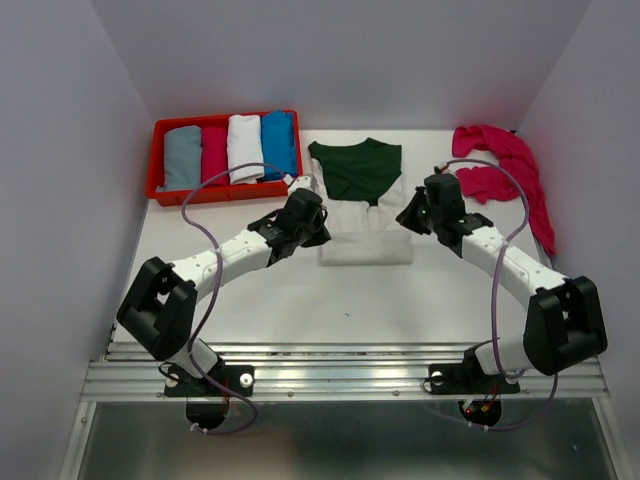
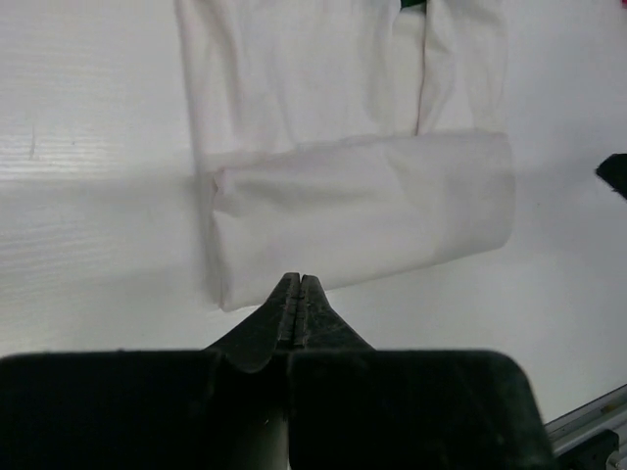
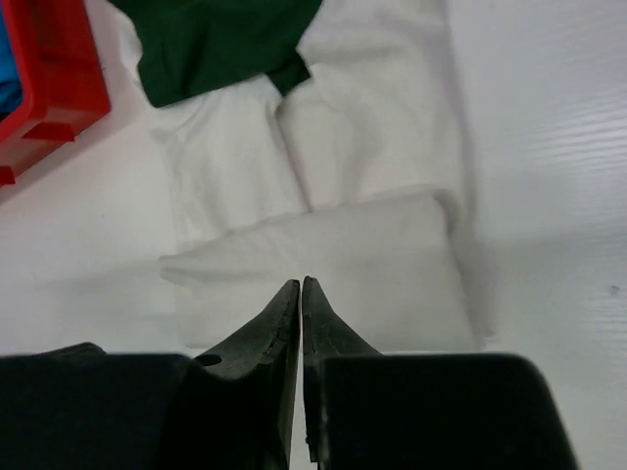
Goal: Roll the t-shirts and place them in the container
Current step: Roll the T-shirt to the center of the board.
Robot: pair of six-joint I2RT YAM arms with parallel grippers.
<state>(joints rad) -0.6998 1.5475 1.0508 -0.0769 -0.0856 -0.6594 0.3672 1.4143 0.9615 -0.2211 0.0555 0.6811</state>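
- From the top camera you see the cream-white t-shirt lying flat in the middle of the table, with its dark green upper part toward the far side.
- Its near end is turned up into a rolled hem.
- The left gripper sits just beside the left side of that shirt and the right gripper just beside its right side. From here you cannot tell how either pair of jaws stands.
- The magenta-pink t-shirt lies crumpled at the far right, close beside the right arm.
- The red tray at the far left holds four rolled cloths side by side: grey, magenta, white and blue.
- In your left wrist view, the left gripper has its fingers pressed together with nothing visible between them. The tips are at the near edge of the rolled hem.
- In your right wrist view, the right gripper is closed to a thin slit and grips nothing you can see. Its tips are over the rolled hem, and a corner of the red tray shows at the upper left.
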